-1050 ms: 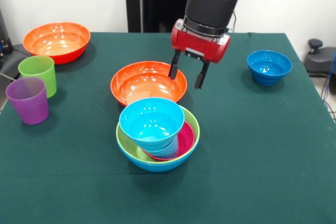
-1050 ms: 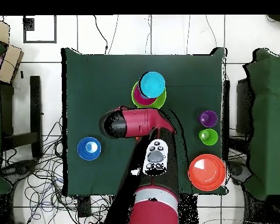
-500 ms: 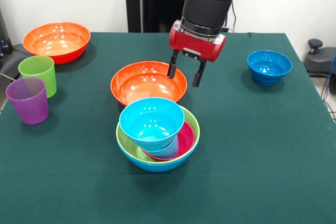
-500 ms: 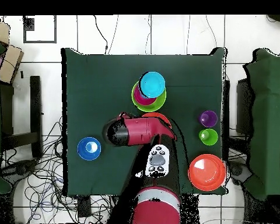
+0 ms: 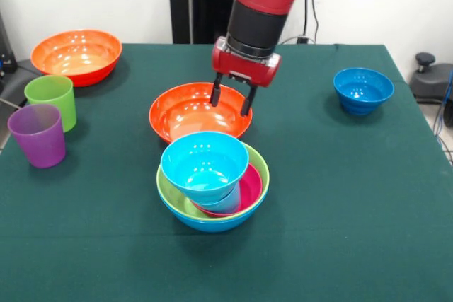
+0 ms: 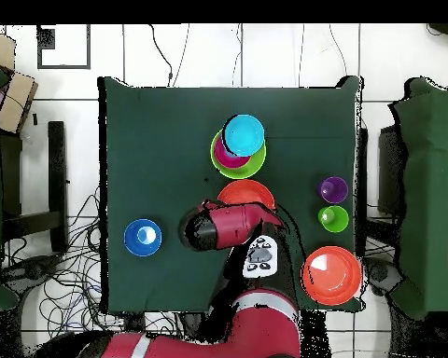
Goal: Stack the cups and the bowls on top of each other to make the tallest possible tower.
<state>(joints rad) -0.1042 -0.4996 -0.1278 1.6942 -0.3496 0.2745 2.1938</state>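
Front view: your gripper (image 5: 231, 101) hangs released, empty, fingers spread over far rim of orange bowl (image 5: 200, 112) mid-tabletop. Tower (image 5: 212, 182) sits just on near side of that bowl: cyan bowl (image 5: 204, 163) tilted atop light blue cup, magenta bowl, lime green bowl, blue bowl at base. Second orange bowl (image 5: 76, 55) at far-left corner; green cup (image 5: 52, 100) and purple cup (image 5: 37, 134) by left edge. Dark blue bowl (image 5: 363, 90) near right edge.
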